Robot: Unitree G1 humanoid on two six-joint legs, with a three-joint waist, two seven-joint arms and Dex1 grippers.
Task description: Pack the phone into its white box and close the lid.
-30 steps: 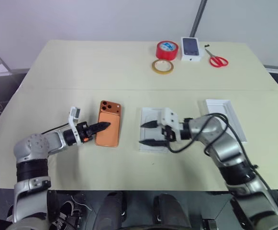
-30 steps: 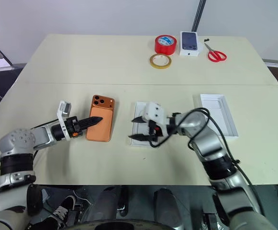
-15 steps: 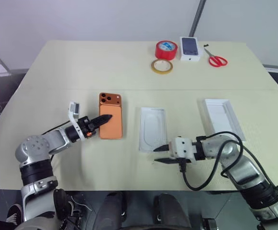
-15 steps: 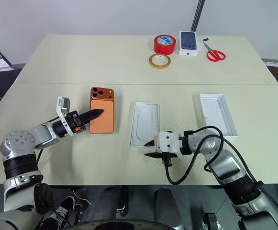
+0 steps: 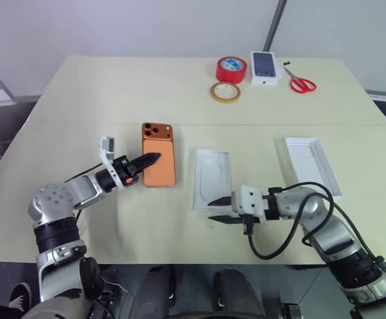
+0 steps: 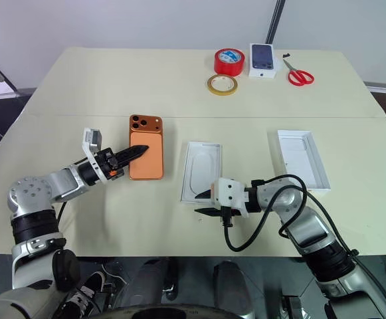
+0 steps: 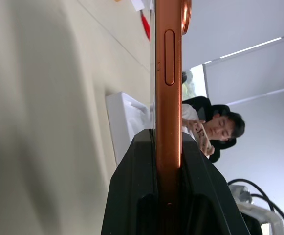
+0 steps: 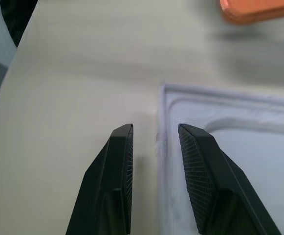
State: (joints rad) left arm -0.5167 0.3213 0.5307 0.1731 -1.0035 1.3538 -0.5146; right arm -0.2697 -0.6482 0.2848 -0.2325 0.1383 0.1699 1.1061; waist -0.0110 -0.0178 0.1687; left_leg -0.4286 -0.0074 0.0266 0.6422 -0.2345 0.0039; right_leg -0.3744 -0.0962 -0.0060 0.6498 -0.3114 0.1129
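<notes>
The phone (image 5: pixel 159 163) is clamped by its long edge in the left end effector (image 5: pixel 144 161). The right end effector (image 5: pixel 220 209), narrowly parted, straddles the near rim of the white insert (image 5: pixel 212 179) on the counter (image 5: pixel 146 86).

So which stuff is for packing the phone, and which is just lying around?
For the job: phone, white insert, plain white tray.
Lying around: red tape roll, tan tape roll, small printed box, red scissors.
</notes>
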